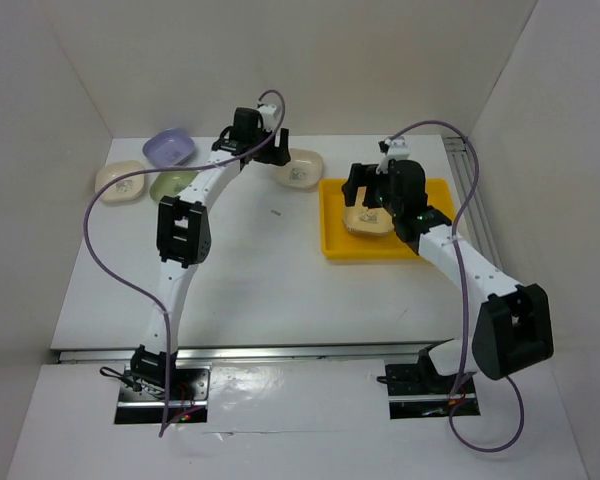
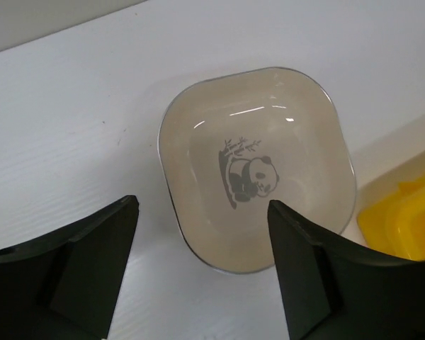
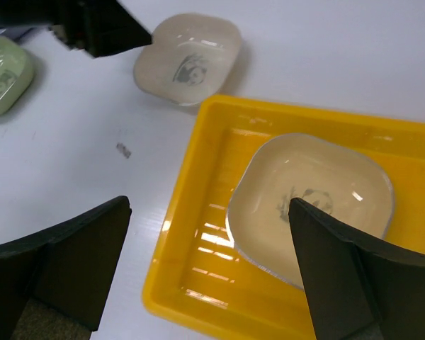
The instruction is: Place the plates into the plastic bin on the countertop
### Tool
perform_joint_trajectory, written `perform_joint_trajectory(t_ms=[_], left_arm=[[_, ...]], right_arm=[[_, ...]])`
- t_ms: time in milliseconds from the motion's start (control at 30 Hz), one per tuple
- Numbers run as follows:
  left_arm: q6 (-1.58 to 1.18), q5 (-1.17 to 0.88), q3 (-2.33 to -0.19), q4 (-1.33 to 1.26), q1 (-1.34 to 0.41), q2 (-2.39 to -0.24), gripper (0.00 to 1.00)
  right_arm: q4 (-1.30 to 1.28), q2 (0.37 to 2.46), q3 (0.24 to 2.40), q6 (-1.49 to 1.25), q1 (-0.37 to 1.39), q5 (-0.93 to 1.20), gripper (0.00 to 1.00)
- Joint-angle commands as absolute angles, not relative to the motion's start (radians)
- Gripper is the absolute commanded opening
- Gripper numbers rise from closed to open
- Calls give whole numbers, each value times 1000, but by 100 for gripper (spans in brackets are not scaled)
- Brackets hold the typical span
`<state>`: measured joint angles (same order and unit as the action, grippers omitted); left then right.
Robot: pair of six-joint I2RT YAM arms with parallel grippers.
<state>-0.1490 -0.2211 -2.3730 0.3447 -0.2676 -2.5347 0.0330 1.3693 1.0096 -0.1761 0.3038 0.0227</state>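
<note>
A cream plate point(image 2: 255, 170) with a panda mark lies flat on the white countertop point(image 1: 260, 280), just left of the yellow plastic bin point(image 1: 332, 248). My left gripper point(image 2: 202, 205) hovers over that plate's near rim, jaws open and apart from it, one fingertip point(image 2: 297, 241) overlapping the rim in view. In the top view this left gripper point(image 1: 277, 152) sits beside the same plate point(image 1: 300, 173). A pale yellow plate point(image 3: 312, 198) rests inside the bin point(image 3: 191, 212). My right gripper point(image 3: 209, 205) stands open above it, holding nothing. Lavender point(image 1: 170, 148), cream point(image 1: 120, 183) and green point(image 1: 172, 185) plates lie at far left.
White walls close in the countertop on the left, back and right. A metal rail point(image 1: 472, 190) runs along the right edge behind the bin. A small dark mark point(image 1: 276, 212) lies on the countertop mid-way. Purple cables loop over both arms.
</note>
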Motion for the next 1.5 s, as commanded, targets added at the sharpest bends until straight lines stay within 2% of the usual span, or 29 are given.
perform_joint_trajectory(t_ms=[0, 100, 133, 200, 267, 300, 333, 367, 400, 467, 567, 700, 800, 900, 1067, 1167, 1200, 1267, 1367, 1400, 1433, 1467], left_arm=[[-175, -154, -2445, 304, -276, -2624, 82], [-175, -134, -2456, 314, -276, -2667, 73], [-175, -123, -2456, 314, -276, -2668, 65], [-175, -110, -2456, 325, -276, -2680, 62], [-175, -110, -2456, 325, -276, -2689, 51], [-184, -101, -2456, 334, -276, -2689, 35], [-184, -101, -2456, 334, -276, -2689, 20], [-184, -86, -2456, 347, -276, -2689, 6], [-184, -75, -2456, 356, -276, -2674, 0], [-184, -66, -2380, 376, -276, -2625, 0], [-184, -75, -2225, 339, -262, -2444, 0], [-207, -124, -1822, 205, -224, -2159, 0], [-207, -141, -1642, 150, -224, -1969, 0], [-233, -187, -1559, 161, -204, -1856, 0], [-252, -209, -1461, 170, -204, -1743, 0], [-271, -235, -1430, 161, -195, -1683, 0], [-272, -251, -1416, 161, -195, -1671, 0], [-281, -273, -1405, 152, -195, -1651, 0], [-281, -310, -1416, 166, -195, -1641, 0], [-272, -322, -1416, 182, -195, -1641, 1], [-272, -334, -1433, 195, -195, -1641, 9], [-261, -357, -1446, 205, -195, -1641, 35]], right_arm=[[139, 1287, 931, -241, 366, 3, 100], [150, 1253, 894, -250, 448, -72, 100], [138, 1253, 894, -250, 465, -81, 100], [127, 1253, 906, -241, 511, -94, 100], [117, 1262, 916, -241, 538, -103, 100], [117, 1276, 925, -241, 570, -115, 100], [126, 1276, 925, -241, 584, -127, 94], [138, 1288, 925, -241, 598, -143, 94], [138, 1298, 925, -241, 609, -156, 92], [147, 1328, 937, -241, 638, -184, 88], [147, 1393, 1006, -262, 638, -250, 88], [129, 1505, 1136, -285, 617, -252, 88], [114, 1623, 1299, -320, 594, -195, 88], [114, 1736, 1388, -342, 594, -144, 88], [114, 1871, 1450, -376, 650, -185, 87], [114, 1894, 1459, -402, 660, -199, 76], [114, 1894, 1448, -413, 660, -213, 54], [114, 1894, 1436, -423, 670, -213, 30], [89, 1873, 1427, -443, 679, -238, 0], [74, 1864, 1439, -443, 680, -248, 0], [58, 1864, 1439, -443, 680, -261, 0], [22, 1853, 1450, -443, 680, -293, 0]])
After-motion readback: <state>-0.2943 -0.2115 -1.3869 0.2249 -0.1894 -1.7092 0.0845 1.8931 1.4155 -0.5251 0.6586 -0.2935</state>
